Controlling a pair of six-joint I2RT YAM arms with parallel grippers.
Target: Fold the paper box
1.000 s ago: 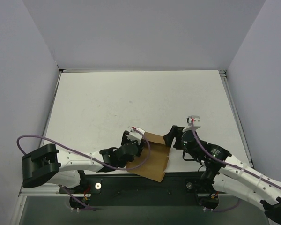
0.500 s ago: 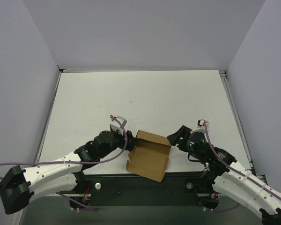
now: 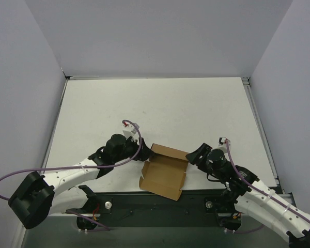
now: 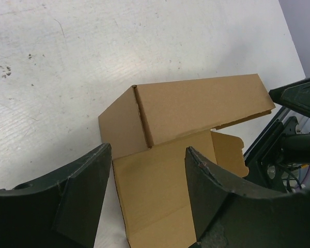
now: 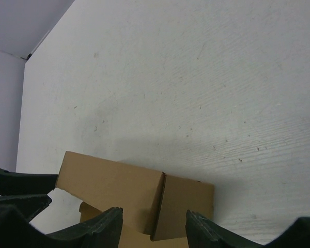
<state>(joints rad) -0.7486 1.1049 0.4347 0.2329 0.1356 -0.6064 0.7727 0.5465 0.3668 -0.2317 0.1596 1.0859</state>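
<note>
The paper box sits part-formed at the near edge of the desk: its far wall stands up, while the base and near flaps lie flat, yet to be folded. The left tool and right tool flank it, both open and gripping nothing

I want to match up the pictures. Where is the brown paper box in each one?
Top view: the paper box sits low in the middle, by the table's near edge.
Left wrist view: the paper box fills the middle and runs off the bottom.
Right wrist view: the paper box lies along the bottom, left of middle.
Shared landmark: the white table under it shows in all three.
</note>
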